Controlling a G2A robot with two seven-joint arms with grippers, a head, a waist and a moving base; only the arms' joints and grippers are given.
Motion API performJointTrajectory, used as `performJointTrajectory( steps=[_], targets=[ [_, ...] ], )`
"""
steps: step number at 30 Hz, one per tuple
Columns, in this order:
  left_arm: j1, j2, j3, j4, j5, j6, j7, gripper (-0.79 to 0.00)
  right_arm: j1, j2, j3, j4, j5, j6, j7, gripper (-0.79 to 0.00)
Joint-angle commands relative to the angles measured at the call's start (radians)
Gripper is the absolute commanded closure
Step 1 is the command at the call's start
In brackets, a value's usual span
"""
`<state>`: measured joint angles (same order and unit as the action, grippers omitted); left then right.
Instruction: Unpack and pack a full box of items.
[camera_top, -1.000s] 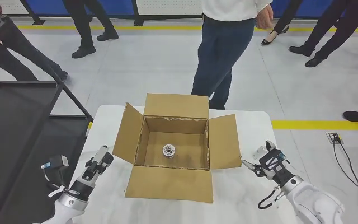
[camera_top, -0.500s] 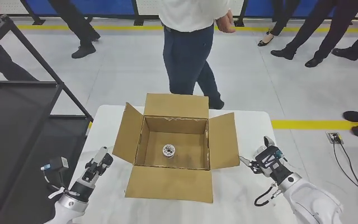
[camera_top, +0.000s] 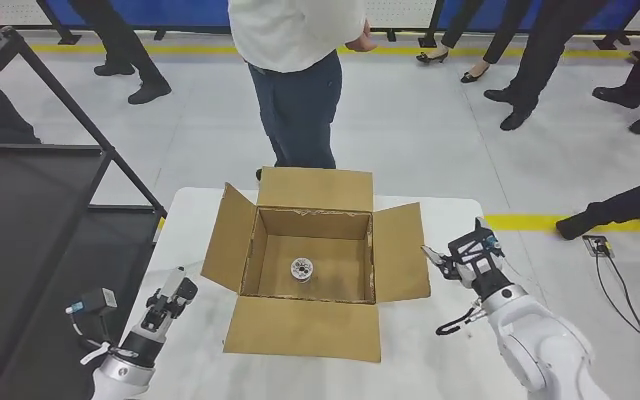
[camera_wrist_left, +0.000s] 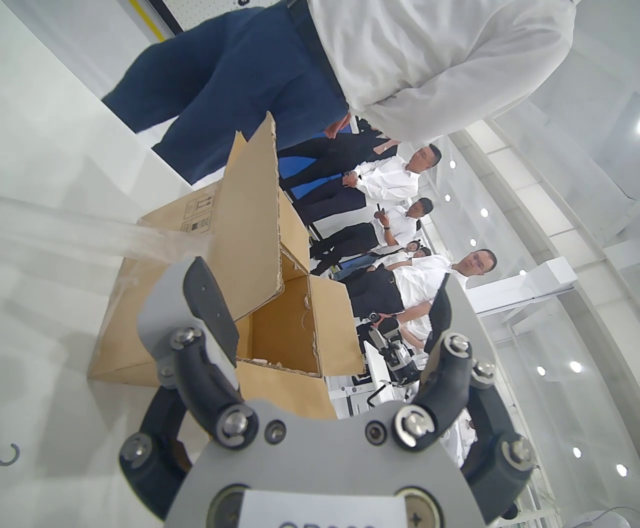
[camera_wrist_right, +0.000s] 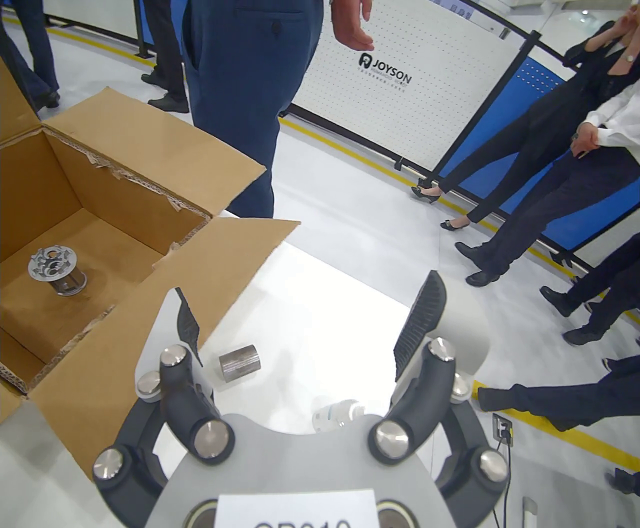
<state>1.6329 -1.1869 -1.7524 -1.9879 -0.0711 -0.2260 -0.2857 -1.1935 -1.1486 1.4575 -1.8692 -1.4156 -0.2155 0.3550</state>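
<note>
Right gripper (camera_wrist_right: 307, 305) hangs released beside the brown cardboard box (camera_wrist_right: 150, 150); inside it, the grey flanged metal part (camera_wrist_right: 52, 270) looks heavy, rigid, slippery: grip its flange.

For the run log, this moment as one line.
box open, one part inside | cylinder on table | left gripper open, empty | right gripper open, empty

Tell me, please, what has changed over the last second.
The right gripper rose, alongside the box. The left gripper drew back slightly. Nothing was grasped or released; the box and the metal part inside it did not move.
</note>
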Motion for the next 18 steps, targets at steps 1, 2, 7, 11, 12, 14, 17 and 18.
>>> performJointTrajectory(
  steps=[1, 2, 7, 11, 12, 14, 17, 18],
  targets=[
    [0.001, 0.000, 0.000, -0.001, 0.001, 0.000, 0.001, -0.785, 0.001, 0.000, -0.001, 0.002, -0.002, -0.002, 0.001, -0.785],
    [0.001, 0.000, 0.000, -0.001, 0.001, 0.000, 0.001, -0.785, 0.001, 0.000, -0.001, 0.002, -0.002, -0.002, 0.001, -0.785],
    [0.001, 0.000, 0.000, -0.001, 0.001, 0.000, 0.001, -0.785, 0.001, 0.000, -0.001, 0.002, -0.002, -0.002, 0.001, -0.785],
    [0.001, 0.000, 0.000, -0.001, 0.001, 0.000, 0.001, -0.785, 0.001, 0.000, -0.001, 0.002, -0.002, -0.002, 0.001, -0.785],
    [0.001, 0.000, 0.000, -0.001, 0.001, 0.000, 0.001, -0.785, 0.002, 0.000, -0.003, 0.001, 0.001, -0.003, -0.003, -0.785],
    [0.001, 0.000, 0.000, -0.001, 0.001, 0.000, 0.001, -0.785, 0.012, -0.002, -0.016, 0.005, 0.001, -0.008, -0.012, -0.785],
    [0.002, -0.001, 0.005, -0.006, 0.006, 0.003, 0.004, -0.785, 0.069, -0.007, -0.056, 0.016, -0.020, -0.008, -0.015, -0.785],
    [0.002, -0.001, 0.005, -0.006, 0.006, 0.003, 0.005, -0.785, 0.082, -0.008, -0.065, 0.020, -0.027, -0.007, -0.013, -0.785]
  ],
)
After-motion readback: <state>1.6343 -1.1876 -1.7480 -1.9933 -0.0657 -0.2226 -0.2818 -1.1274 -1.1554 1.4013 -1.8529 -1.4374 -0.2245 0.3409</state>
